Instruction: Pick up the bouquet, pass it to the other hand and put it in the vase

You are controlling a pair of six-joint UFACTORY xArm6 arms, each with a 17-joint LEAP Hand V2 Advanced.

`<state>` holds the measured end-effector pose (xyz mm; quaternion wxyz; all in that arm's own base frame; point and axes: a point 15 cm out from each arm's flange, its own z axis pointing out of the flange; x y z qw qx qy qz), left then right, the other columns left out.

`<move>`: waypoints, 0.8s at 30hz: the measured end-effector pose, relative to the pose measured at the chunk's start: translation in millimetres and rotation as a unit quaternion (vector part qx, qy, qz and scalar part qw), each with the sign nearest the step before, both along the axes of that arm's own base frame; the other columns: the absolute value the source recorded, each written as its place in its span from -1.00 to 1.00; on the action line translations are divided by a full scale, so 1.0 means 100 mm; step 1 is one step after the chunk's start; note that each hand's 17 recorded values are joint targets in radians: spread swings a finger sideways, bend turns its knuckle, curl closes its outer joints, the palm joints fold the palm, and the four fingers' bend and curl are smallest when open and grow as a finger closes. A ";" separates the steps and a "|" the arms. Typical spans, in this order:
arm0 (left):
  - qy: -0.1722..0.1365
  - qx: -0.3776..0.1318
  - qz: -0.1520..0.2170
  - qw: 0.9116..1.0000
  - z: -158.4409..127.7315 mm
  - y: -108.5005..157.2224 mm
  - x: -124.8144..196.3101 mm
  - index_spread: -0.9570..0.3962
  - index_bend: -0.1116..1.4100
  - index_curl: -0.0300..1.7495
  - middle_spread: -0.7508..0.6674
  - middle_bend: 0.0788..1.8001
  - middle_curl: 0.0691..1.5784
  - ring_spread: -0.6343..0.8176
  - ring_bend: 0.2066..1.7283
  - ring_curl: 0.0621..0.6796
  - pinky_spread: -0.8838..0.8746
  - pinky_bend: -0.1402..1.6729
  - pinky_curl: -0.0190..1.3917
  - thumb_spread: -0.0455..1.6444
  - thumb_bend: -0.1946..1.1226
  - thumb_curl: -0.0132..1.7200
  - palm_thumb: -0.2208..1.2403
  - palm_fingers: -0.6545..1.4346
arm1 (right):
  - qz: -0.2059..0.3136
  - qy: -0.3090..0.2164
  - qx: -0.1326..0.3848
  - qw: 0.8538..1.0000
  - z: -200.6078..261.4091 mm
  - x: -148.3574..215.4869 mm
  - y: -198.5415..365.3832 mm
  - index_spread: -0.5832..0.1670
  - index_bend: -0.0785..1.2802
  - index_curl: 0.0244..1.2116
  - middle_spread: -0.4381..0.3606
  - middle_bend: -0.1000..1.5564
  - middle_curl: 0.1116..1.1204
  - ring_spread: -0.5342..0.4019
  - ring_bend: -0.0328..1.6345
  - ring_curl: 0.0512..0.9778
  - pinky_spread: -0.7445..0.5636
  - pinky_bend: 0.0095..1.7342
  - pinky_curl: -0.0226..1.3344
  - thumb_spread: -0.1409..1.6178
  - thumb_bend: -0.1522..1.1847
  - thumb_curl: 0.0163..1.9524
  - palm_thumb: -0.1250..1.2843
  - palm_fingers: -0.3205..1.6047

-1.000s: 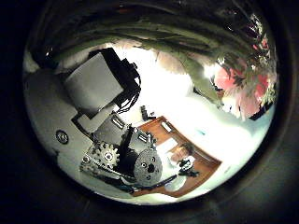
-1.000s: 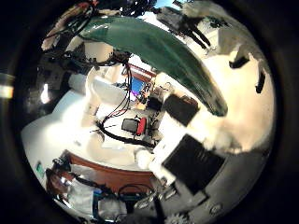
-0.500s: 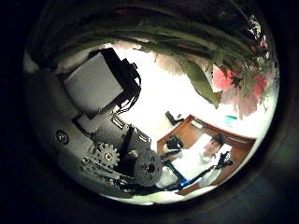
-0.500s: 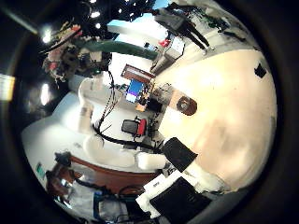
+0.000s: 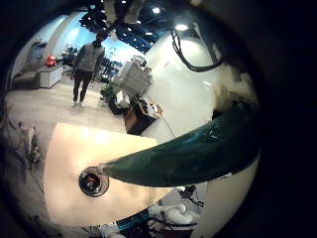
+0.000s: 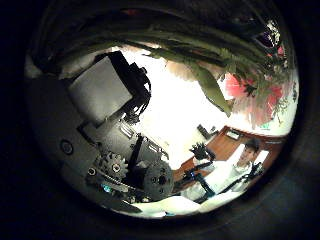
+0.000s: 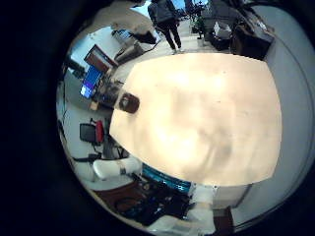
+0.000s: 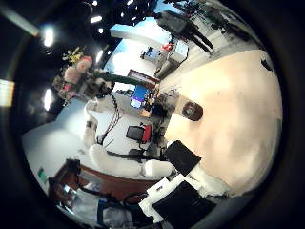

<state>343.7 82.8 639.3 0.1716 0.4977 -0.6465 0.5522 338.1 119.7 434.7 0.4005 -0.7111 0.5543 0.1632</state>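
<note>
The bouquet's wrapped stems (image 5: 193, 154) run close across the left little finger side palm view, above the table (image 5: 69, 159). In the left thumb side palm view its leaves and flowers (image 6: 255, 95) arch over my left hand's fingers (image 6: 105, 95), which curl by the stems. The vase (image 5: 92, 181) stands on the table below the stem end. It also shows in the right little finger side palm view (image 7: 128, 101) and the right thumb side palm view (image 8: 193, 111). In that last view the bouquet (image 8: 78, 69) is held high, away from my right hand (image 8: 181, 191), which holds nothing.
The table (image 7: 197, 108) carries only the vase, near one edge. Desks, chairs and screens (image 8: 141, 95) stand on the floor beyond the table.
The stems that crossed close to my right palm a second ago are gone from it; the bouquet now shows far off. The left thumb side view has shifted, so my left hand has moved.
</note>
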 end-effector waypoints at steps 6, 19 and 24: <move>0.020 -0.004 0.006 1.000 -0.26 0.17 -0.01 -0.71 -0.06 0.43 -0.65 0.27 0.09 -0.68 0.65 0.59 -0.52 0.73 -0.10 0.36 -0.71 -0.10 0.60 0.69 | -0.002 0.015 0.013 1.000 -0.10 -0.04 0.03 -0.42 -0.65 -0.52 0.24 -0.53 -0.57 0.54 -0.13 -0.61 0.82 -0.09 -0.41 0.30 -0.81 -0.54 0.04 -0.64; 0.038 -0.036 -0.014 0.999 -0.63 0.14 0.09 -0.74 -0.09 0.48 -0.65 0.27 0.09 -0.68 0.64 0.57 -0.52 0.72 -0.09 0.36 -0.72 -0.08 0.60 0.70 | -0.006 0.030 0.021 0.999 -0.26 -0.15 0.06 -0.42 -0.64 -0.54 0.24 -0.58 -0.56 0.56 -0.18 -0.63 0.83 -0.13 -0.49 0.30 -0.80 -0.53 0.13 -0.58; 0.041 -0.036 -0.022 0.998 -0.68 0.06 0.17 -0.75 -0.10 0.49 -0.64 0.26 0.10 -0.67 0.64 0.57 -0.52 0.72 -0.09 0.36 -0.72 -0.08 0.59 0.70 | -0.008 0.029 0.026 0.999 -0.32 -0.24 0.08 -0.42 -0.64 -0.55 0.23 -0.58 -0.56 0.54 -0.19 -0.64 0.83 -0.15 -0.51 0.30 -0.81 -0.53 0.14 -0.56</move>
